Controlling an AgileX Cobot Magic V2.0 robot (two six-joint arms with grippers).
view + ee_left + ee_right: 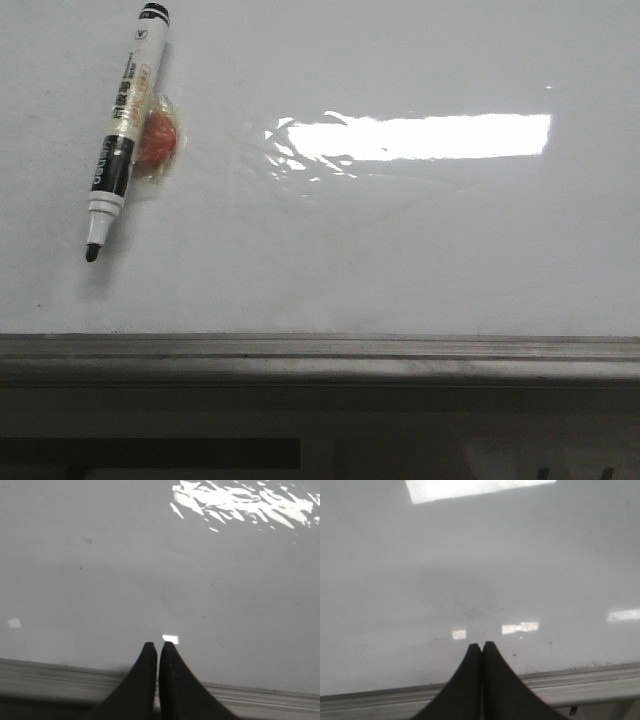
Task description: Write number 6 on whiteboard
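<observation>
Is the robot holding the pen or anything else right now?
No, nothing. The left gripper and right gripper are both shut and empty. The marker pen lies uncapped on the whiteboard.

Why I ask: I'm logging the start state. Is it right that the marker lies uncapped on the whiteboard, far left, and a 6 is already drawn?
Not quite. No 6 is drawn yet: the front view shows the whiteboard bare of writing. The rest holds: the marker lies uncapped at far left, beside a small orange object.
</observation>
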